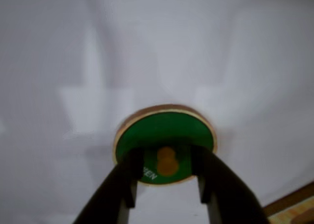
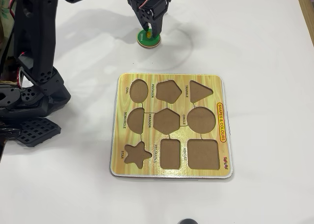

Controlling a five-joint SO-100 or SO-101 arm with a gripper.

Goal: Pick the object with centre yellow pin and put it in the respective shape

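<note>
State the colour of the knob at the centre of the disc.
Yellow knob on the green disc, clearest in the wrist view.

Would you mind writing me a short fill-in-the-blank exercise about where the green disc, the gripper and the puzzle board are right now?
1. In the wrist view, the gripper has one finger on each side of the disc's small ____ knob.
2. The green disc lies on the white table, ____ the puzzle board.
3. Every cutout in the board, including the circle cutout, is ____.

Missing words: yellow; outside; empty
</note>
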